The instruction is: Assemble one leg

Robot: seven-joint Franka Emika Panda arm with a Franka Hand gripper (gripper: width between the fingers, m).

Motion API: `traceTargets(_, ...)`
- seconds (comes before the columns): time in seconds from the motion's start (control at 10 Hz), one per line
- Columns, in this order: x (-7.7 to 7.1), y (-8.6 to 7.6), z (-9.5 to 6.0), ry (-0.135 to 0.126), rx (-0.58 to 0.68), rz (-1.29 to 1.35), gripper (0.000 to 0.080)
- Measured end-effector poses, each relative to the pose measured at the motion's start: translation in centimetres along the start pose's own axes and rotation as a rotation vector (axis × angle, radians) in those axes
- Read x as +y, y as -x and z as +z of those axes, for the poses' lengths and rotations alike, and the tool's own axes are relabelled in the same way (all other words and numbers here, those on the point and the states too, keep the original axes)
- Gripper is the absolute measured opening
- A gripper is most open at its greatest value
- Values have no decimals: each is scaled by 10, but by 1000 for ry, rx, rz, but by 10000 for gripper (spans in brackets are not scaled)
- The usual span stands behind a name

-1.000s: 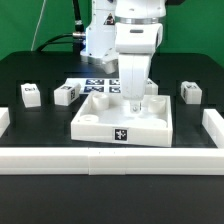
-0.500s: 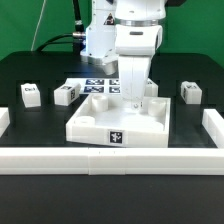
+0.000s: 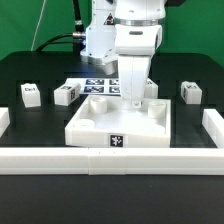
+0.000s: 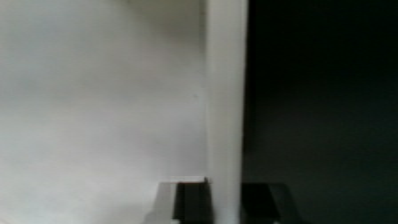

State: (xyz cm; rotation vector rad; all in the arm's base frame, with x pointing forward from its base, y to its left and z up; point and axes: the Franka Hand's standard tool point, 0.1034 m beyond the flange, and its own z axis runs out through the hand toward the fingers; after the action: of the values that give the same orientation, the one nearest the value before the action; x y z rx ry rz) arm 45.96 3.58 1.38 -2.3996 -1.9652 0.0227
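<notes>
Three small white legs with tags lie on the black table: two at the exterior view's left (image 3: 31, 94) (image 3: 66, 94) and one at the right (image 3: 190, 92). Something that may be another leg shows partly behind the gripper (image 3: 151, 88). My gripper (image 3: 135, 103) reaches down into the large white square tray part (image 3: 95, 125), at its far right side. In the wrist view, the two dark fingers (image 4: 191, 202) straddle the tray's thin white wall (image 4: 226, 100), and the gripper (image 4: 226, 200) is shut on that wall. It holds no leg.
Long white border bars lie along the front (image 3: 110, 160), the left (image 3: 4, 120) and the right (image 3: 213, 125). The marker board (image 3: 95, 84) lies behind the tray, by the robot's base. The tray's front edge sits close to the front bar.
The tray has slid toward the front bar and slightly to the exterior view's left, with the gripper still on its wall. The legs have not moved.
</notes>
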Motion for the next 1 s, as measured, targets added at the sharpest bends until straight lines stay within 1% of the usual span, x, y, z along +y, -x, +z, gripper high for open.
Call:
traceTargets(0.4, 0, 0, 0, 0, 0, 0, 58)
traceTargets(0.5, 4, 1, -1, -1, -1, -48, 58)
traceTargets(0.6, 9, -2, -1, 4, 2, -81, 58)
traceTargets(0.7, 14, -9, 0, 4, -1, -124, 58)
traceTargets(0.9, 22, -25, -1, 14, -1, -172, 58)
traceTargets(1.0, 22, -23, -1, 15, -1, -167, 58)
